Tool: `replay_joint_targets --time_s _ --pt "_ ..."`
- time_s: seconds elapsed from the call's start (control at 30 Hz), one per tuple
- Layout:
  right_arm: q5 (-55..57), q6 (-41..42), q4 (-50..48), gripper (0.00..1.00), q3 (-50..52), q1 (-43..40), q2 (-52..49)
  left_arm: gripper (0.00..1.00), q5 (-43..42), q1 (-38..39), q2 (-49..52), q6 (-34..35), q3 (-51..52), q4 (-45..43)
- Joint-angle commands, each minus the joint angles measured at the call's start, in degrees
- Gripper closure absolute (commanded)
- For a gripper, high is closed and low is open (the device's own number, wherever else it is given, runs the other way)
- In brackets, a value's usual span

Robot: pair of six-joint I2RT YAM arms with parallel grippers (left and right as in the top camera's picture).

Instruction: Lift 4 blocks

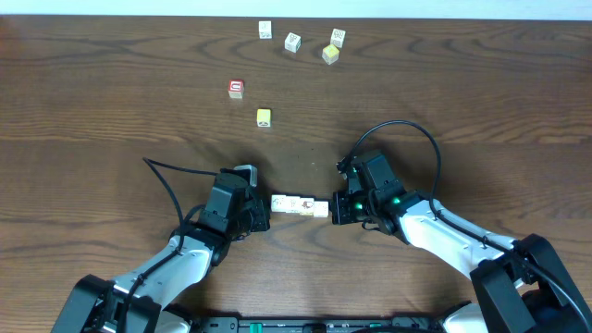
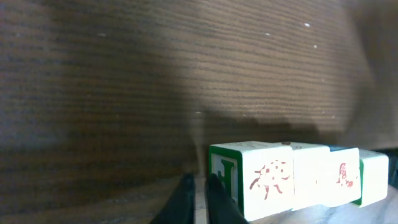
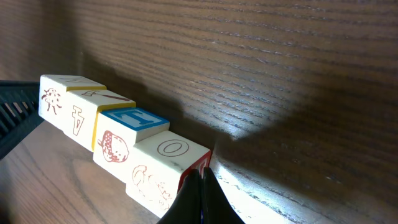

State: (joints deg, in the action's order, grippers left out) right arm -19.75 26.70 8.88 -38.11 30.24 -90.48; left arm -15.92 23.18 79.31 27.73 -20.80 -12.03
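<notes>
The row of four blocks (image 1: 298,204) lies end to end toward the near side of the wooden table (image 1: 92,111), running from 9 to 3 o'clock between the two arms. The left gripper (image 1: 266,205) is at the row's 9 o'clock end and the right gripper (image 1: 333,207) at its 3 o'clock end. Both have their fingers pinched tight together with nothing between them, and the closed tips butt against the end blocks. From the left wrist, the left gripper (image 2: 198,193) touches a green-edged block with a red speckled drawing, and the row (image 2: 292,180) stretches away to the right. From the right wrist, the right gripper (image 3: 200,193) meets the block marked with an O, and the row (image 3: 118,140) runs off toward the upper left, past a blue-lettered block and a yellow-edged one. I cannot tell whether the row rests on the wood or hangs just clear of it. At 11 o'clock from the row sit the near yellow cube (image 1: 264,117) and, further out, the red cube (image 1: 236,88). At 12 o'clock, by the far edge, are three white cubes (image 1: 292,42) and the far yellow cube (image 1: 330,55).
</notes>
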Motion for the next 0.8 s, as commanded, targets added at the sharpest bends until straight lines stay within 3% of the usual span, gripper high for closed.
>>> replay_joint_targets --time_s 0.0,0.23,0.77 --pt "-0.6 -0.7 -0.3 0.99 -0.8 0.6 0.9 0.93 1.1 0.3 0.3 -1.6 -0.1 -0.2" --pt "-0.7 -0.7 -0.2 0.99 -0.8 0.6 0.9 0.93 1.9 0.3 0.3 -5.0 -0.1 -0.5" --pt "-0.2 -0.7 -0.1 0.99 -0.8 0.6 0.9 0.93 1.4 0.3 0.4 -5.2 -0.1 -0.6"
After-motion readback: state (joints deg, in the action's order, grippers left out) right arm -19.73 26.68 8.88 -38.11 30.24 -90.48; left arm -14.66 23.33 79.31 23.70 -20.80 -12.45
